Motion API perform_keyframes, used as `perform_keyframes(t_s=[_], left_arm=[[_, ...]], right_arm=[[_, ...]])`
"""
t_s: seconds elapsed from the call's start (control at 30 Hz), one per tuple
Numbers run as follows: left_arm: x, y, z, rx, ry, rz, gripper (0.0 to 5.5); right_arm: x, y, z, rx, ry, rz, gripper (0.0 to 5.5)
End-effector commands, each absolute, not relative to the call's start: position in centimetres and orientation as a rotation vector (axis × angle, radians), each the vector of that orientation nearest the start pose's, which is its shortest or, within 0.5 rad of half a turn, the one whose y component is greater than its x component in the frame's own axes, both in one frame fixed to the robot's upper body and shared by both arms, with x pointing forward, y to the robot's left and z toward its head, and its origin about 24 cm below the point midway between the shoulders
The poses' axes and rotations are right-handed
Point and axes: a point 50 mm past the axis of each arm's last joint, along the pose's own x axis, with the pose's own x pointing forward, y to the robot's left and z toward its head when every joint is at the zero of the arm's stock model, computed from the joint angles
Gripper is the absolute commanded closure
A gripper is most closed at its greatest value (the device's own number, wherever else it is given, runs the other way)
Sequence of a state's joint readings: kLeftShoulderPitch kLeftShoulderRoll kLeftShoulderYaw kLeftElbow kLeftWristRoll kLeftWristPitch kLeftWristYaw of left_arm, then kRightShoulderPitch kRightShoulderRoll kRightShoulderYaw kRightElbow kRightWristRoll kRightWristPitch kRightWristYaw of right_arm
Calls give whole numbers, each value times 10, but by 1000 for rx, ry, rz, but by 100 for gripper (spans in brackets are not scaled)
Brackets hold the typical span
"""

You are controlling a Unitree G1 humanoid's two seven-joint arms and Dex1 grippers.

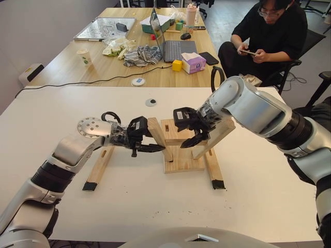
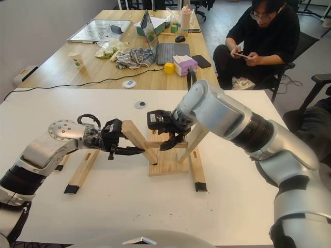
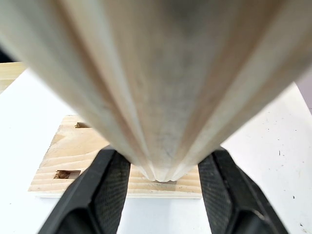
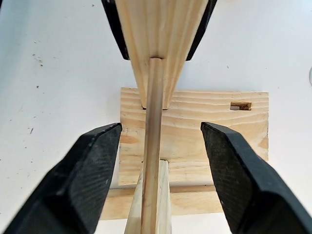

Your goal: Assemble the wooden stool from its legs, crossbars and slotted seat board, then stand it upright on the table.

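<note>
The slotted seat board (image 1: 182, 161) lies flat on the white table (image 1: 258, 196). My left gripper (image 1: 154, 141) is shut on a wooden leg (image 1: 156, 135) that stands tilted with its end at the board's left edge; its fingers (image 3: 97, 195) clamp both sides of the leg (image 3: 161, 87). A thin crossbar (image 4: 152, 146) runs from that leg to a second tilted leg (image 1: 216, 138). My right gripper (image 1: 192, 130) is open, its fingers (image 4: 87, 175) on either side of the crossbar without touching it. One more leg (image 1: 100, 168) lies left of the board, another (image 1: 213, 170) to its right.
A small black-and-white disc (image 1: 151, 102) lies on the white table behind the stool parts. The wooden table (image 1: 93, 67) beyond holds a laptop (image 1: 173, 46), a tissue box (image 1: 193, 62), cloth, a cup and a black cable (image 1: 77, 82). Free room lies at the table's front.
</note>
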State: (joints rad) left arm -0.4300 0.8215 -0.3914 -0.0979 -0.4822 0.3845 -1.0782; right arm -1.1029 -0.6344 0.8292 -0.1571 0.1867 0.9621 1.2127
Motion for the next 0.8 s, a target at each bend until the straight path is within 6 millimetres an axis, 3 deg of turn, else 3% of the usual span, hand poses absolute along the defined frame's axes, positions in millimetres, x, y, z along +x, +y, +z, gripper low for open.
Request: perform_keyframes(t_s=[0.03, 0.3, 0.43, 0.7, 0.8], left_arm=[[245, 184, 49, 397, 819, -1262, 349], [246, 184, 49, 402, 827, -1268, 349], [248, 183, 51, 404, 825, -1270, 349], [249, 182, 53, 406, 823, -1275, 349], [250, 174, 49, 428, 828, -1289, 349]], right_arm=[[287, -57, 169, -991, 665, 1448, 297], [283, -58, 155, -1004, 712, 1452, 433], [275, -58, 137, -1039, 732, 1466, 502], [253, -52, 92, -1058, 813, 1507, 503], [247, -45, 85, -1039, 824, 1523, 503]])
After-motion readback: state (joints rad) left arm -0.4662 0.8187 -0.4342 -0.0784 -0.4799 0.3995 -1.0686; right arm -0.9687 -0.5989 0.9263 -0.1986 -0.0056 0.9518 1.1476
